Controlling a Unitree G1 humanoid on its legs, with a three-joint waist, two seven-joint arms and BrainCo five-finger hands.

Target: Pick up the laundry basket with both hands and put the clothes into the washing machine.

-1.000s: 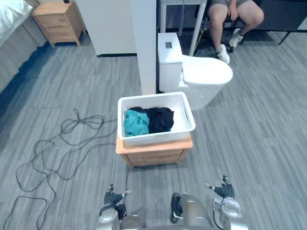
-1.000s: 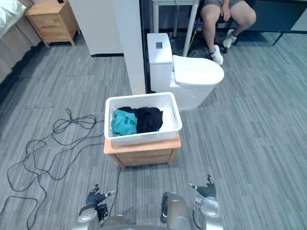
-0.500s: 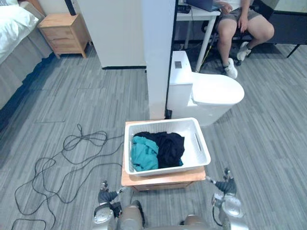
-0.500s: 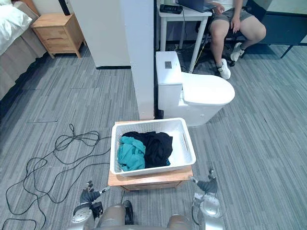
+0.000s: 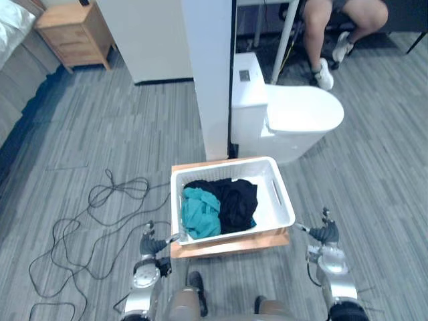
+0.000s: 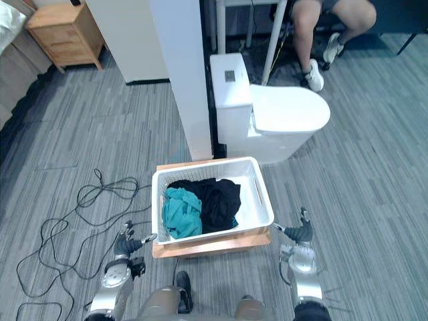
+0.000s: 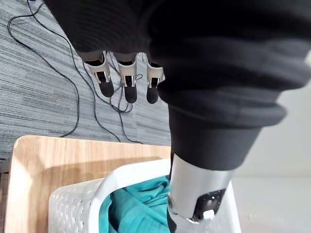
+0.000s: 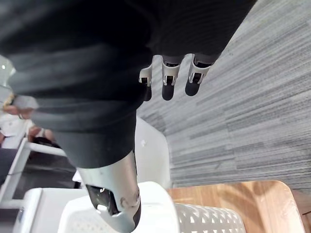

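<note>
Now | L hand [image 5: 148, 243] & R hand [image 5: 326, 235] flank basket [image 5: 227, 164] | fingers [image 7: 130, 91] straight

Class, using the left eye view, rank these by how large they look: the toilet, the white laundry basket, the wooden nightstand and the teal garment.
1. white laundry basket and toilet: about alike, and the basket sits nearer the camera, so they are not ranked against each other.
2. wooden nightstand
3. teal garment, the smallest

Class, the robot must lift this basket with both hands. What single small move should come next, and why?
Probably bring both hands inward to the laundry basket, which rests on a wooden stand: the left hand and right hand flank it, fingers open, not gripping it.
</note>
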